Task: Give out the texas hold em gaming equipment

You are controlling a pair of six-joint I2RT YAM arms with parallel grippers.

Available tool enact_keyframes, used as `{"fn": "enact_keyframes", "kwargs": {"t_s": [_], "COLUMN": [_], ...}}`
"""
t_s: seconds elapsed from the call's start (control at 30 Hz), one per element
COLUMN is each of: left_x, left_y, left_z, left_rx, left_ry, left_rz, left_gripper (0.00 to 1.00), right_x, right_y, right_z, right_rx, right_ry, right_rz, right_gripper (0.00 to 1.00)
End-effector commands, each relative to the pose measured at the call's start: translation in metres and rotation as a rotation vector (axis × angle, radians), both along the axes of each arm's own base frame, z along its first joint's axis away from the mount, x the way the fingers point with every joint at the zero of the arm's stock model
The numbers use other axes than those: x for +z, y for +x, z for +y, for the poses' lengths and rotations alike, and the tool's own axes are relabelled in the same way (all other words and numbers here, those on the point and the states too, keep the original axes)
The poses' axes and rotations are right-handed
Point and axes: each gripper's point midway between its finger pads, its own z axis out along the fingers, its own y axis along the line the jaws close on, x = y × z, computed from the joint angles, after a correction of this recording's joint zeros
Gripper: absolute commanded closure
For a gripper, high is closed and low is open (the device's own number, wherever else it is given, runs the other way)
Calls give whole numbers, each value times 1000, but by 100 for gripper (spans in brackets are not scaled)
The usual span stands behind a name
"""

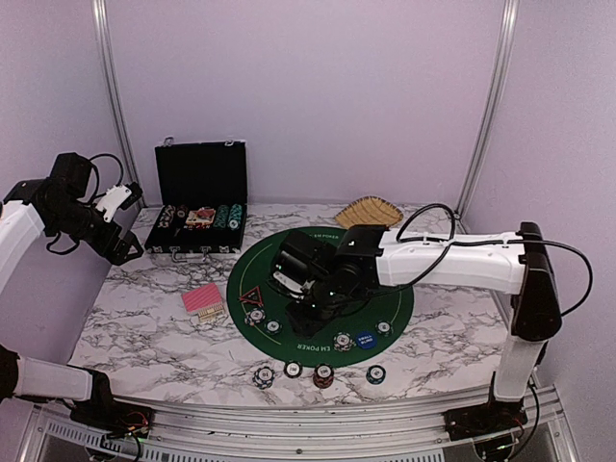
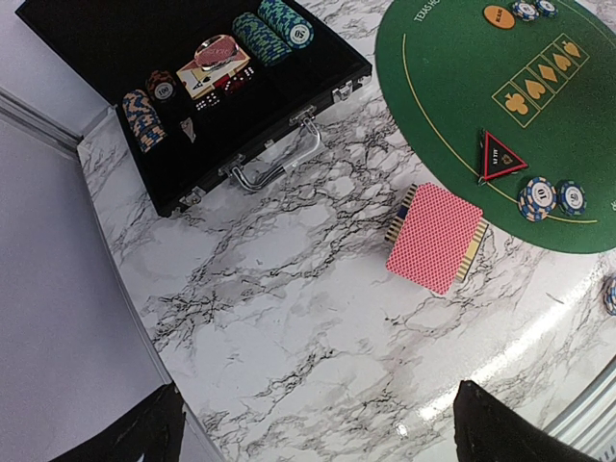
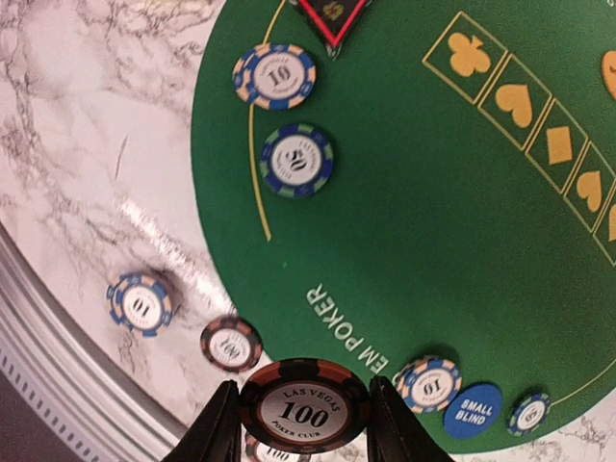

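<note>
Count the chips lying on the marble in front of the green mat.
More than 4, in four spots in a row: leftmost chip, second chip, stack of chips, rightmost chip. Lower chips in the stack are partly hidden. The 100 chip gripped by the right end effector is not counted.

triangular marker (image 3: 331, 17) cut by top edge, orange button (image 3: 610, 75) by right edge

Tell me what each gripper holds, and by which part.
Right gripper pinches the 100 chip by opposite rim edges. Left gripper is open, holding nothing.
</note>
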Motion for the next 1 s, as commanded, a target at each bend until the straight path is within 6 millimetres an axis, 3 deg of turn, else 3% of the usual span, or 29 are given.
{"fn": "enact_keyframes", "kwargs": {"t_s": [0.0,0.23,0.53,0.8,0.97], "left_x": [9,3,3,0,-1], "left_y": [-8,-10,-10,-10,-10], "left_z": [1,0,0,0,0], "left_rx": [-6,-12,-15,-14,-17], "left_ry": [14,10,7,13,10], "left_rz": [-20,-5,-6,2,6], "left_gripper": [1,1,1,1,1], "right_x": [-9,-36,-54,-79,-86], "right_y": [34,75,125,137,139], "right_z": [16,40,58,72,72], "right_rx": [4,2,-50,-51,-55], "right_ry": [6,-1,42,45,40], "right_rz": [-27,-30,-37,-1,3], "right_gripper": [94,94,92,88,79]}}
